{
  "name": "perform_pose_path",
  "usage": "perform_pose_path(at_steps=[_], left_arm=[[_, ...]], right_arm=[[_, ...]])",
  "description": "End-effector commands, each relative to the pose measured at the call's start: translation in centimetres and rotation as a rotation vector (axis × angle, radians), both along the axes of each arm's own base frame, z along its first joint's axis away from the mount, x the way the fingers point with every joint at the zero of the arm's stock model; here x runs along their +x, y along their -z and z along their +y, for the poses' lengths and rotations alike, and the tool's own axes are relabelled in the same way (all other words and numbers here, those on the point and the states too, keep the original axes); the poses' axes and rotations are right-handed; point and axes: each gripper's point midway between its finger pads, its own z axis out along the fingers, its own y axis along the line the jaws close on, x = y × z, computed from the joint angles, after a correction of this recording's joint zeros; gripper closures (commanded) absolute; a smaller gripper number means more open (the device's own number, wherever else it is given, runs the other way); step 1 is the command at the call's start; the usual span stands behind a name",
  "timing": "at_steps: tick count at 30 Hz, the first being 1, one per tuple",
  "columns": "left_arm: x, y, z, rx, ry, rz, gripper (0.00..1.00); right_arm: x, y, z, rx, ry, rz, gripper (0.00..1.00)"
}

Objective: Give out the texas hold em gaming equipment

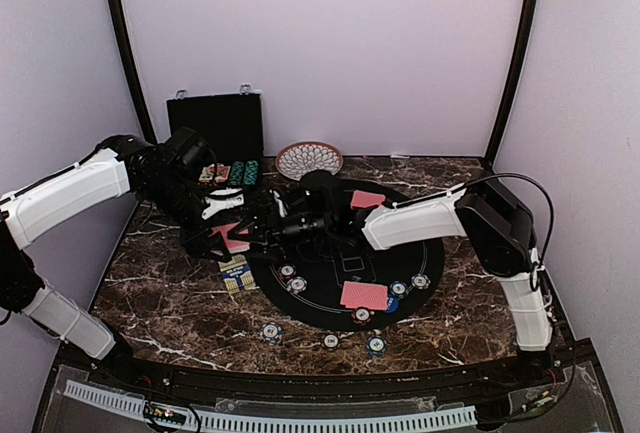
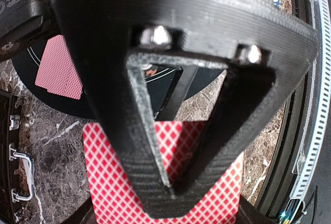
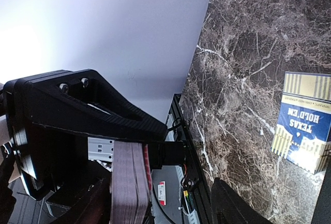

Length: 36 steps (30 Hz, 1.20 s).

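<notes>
Two tools meet over the left part of the table, just beyond the edge of the round black mat. The left tool grips the red-backed deck by its edges: in its wrist view the cards fill the gap between its two fingers. The right tool is spread wide. In its wrist view the same deck, seen edge-on, lies against one finger and well apart from the other.

At the back left stands the black case with its lid upright. Its tray holds a row of green chips on edge and, to their left, reddish pieces too small to identify. Just right of the case is the patterned dish, its decorated floor in plain sight.

A blue and yellow Texas Hold'em box lies flat beside the mat's left edge.

On the mat are a far card pile and a near card pile, both backs up. A blue disc touches the near pile. Striped chips lie in a left pair and a right pair. Three more chips lie on the marble near the mat's front edge.
</notes>
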Motion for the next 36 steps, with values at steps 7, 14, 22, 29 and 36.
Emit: perform_pose_path(at_steps=[7, 14, 22, 29, 36], left_arm=[[-0.2, -1.5, -0.4, -0.039, 0.012, -0.023, 1.0], [-0.1, -1.4, -0.4, -0.035, 0.01, -0.022, 1.0], [-0.1, -1.3, -0.4, -0.033, 0.009, -0.023, 1.0], [0.0, -1.3, -0.4, -0.034, 0.009, -0.023, 1.0], [-0.1, -1.1, -0.3, -0.026, 0.007, -0.022, 1.0]], right_arm=[[0.4, 1.9, -3.2, -0.119, 0.036, -0.024, 0.4], [0.3, 0.0, -3.7, -0.092, 0.039, -0.039, 0.46], [-0.2, -3.6, -4.2, -0.016, 0.045, -0.048, 0.58], [-0.5, -3.9, -4.5, -0.01, 0.04, -0.038, 0.65], [-0.5, -4.4, -4.4, 0.0, 0.038, -0.035, 0.78]])
